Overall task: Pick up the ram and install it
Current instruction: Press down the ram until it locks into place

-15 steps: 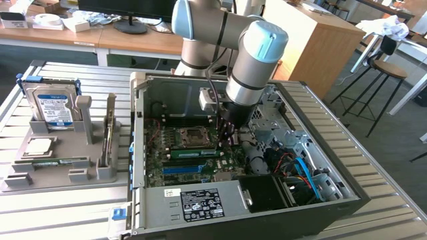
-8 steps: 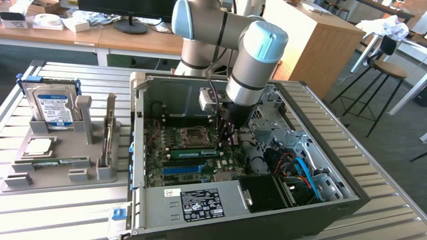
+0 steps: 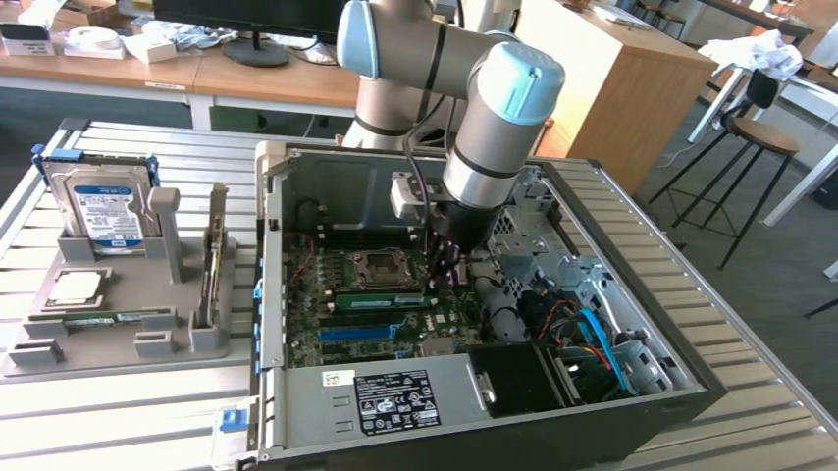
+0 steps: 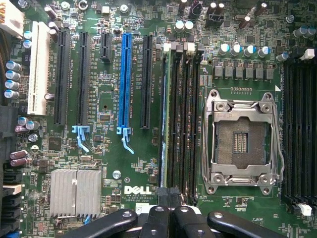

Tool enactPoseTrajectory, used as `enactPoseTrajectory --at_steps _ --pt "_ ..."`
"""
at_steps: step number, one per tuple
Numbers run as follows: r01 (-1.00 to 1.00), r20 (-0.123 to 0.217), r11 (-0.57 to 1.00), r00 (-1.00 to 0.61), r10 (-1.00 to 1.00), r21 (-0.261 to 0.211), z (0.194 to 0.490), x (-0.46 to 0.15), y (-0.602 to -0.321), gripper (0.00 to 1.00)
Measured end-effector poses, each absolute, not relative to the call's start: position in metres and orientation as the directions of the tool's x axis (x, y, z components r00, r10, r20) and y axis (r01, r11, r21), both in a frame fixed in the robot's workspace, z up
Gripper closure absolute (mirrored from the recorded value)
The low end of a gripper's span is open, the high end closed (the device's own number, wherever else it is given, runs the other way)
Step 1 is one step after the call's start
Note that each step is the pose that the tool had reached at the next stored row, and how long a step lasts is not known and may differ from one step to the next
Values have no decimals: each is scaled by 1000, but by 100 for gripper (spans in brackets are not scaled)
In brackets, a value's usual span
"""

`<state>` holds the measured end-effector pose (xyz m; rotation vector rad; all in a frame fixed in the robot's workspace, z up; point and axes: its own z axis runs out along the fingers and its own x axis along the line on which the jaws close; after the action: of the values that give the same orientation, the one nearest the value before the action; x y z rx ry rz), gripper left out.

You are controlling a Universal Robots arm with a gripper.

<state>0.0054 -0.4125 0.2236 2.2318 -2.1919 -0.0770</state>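
Standing on edge in a slot beside the socket (image 4: 241, 136), the ram (image 4: 164, 124) was seen on the board (image 4: 106, 163) inside the case (image 3: 392, 402). The gripper (image 4: 169, 196) was clenched, fingers pressed together with nothing grasped, and was held over one end of the ram; whether it touched could not be told. In the exterior view the ram (image 3: 383, 297) was seen just to that view's left of the gripper (image 3: 443, 263)
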Motion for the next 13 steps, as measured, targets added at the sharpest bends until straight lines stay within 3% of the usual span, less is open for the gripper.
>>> enactPoseTrajectory --at_steps 13 --pt "-999 -28 -19 18 -999 43 222 5 -413 90"
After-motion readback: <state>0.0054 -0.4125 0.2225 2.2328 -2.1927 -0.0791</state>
